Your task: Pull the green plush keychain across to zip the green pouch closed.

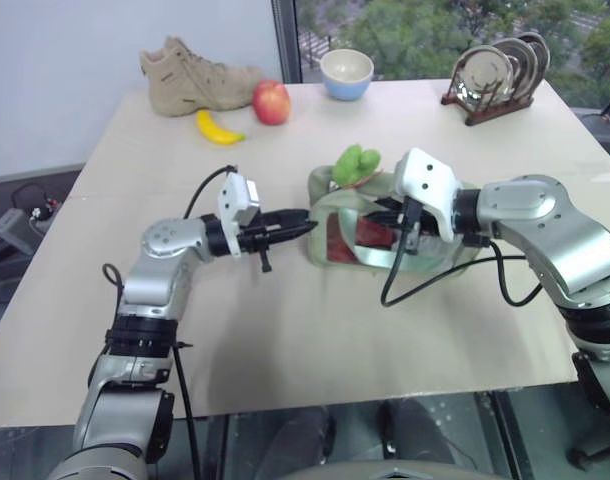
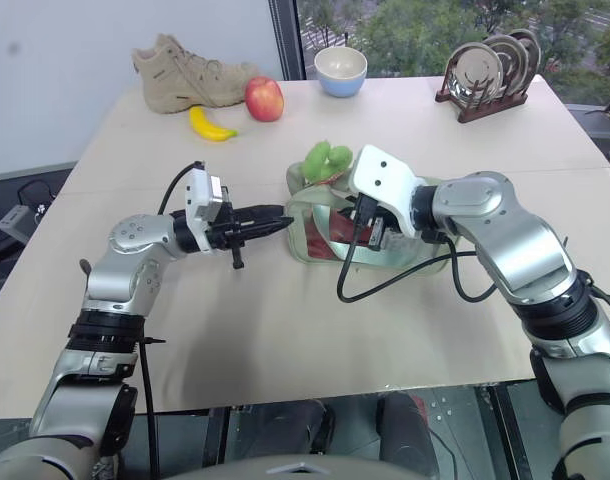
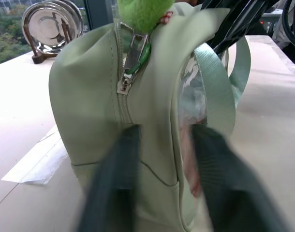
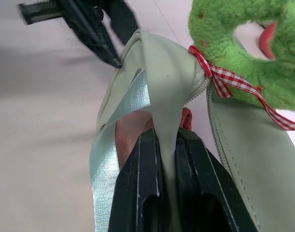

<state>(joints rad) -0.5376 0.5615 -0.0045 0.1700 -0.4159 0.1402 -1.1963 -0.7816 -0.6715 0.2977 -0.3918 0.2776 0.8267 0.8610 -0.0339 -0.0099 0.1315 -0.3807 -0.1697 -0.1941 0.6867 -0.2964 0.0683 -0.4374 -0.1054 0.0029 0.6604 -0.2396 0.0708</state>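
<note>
Where windows stand, tan table (image 1: 315, 340).

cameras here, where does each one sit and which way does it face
Left eye view: on the head, looking forward and down over the table; both arms show, left gripper at the green pouch.
Right eye view: the head's other eye, same scene, both arms.
Left wrist view: on the left wrist, facing the pouch's zippered end; its own fingers show.
Right wrist view: on the right wrist; right gripper clamps the pouch's fabric rim, green plush keychain beside.
Shared: both wrist views show pouch and keychain.
</note>
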